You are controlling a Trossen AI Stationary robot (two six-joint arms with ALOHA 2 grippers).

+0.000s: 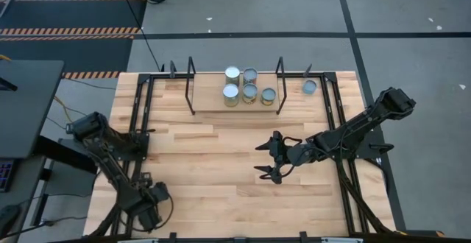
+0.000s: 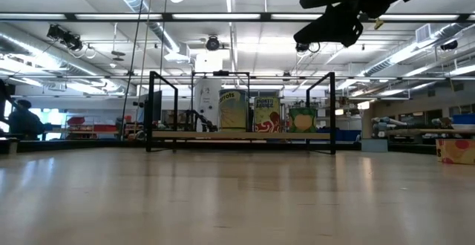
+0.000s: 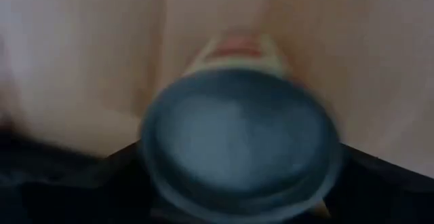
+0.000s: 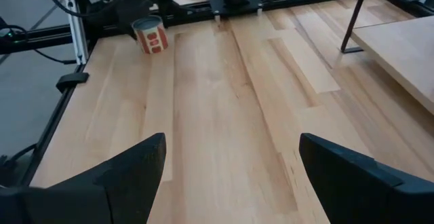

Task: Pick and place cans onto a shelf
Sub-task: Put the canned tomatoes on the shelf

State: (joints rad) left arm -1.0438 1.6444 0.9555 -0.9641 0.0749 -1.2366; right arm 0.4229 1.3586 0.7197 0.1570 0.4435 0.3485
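Observation:
Several cans (image 1: 249,85) stand upright on their bases on the shelf (image 1: 210,101) at the table's far middle; the low view shows three of them (image 2: 267,113). One can (image 1: 309,87) stands on the table right of the shelf. A red-labelled can (image 4: 150,34) stands at the near left corner, under my left gripper (image 1: 151,212). It fills the left wrist view top-on (image 3: 237,142) and is hidden in the high view. My right gripper (image 1: 259,159) is open and empty above the table's middle, pointing toward the left edge.
Black frame rails (image 1: 140,118) run along the table's left and right sides. The shelf's upright posts (image 1: 191,70) stand at its corners. Bare tabletop (image 1: 213,155) lies between the shelf and the near edge. A person (image 2: 22,119) shows far off in the room.

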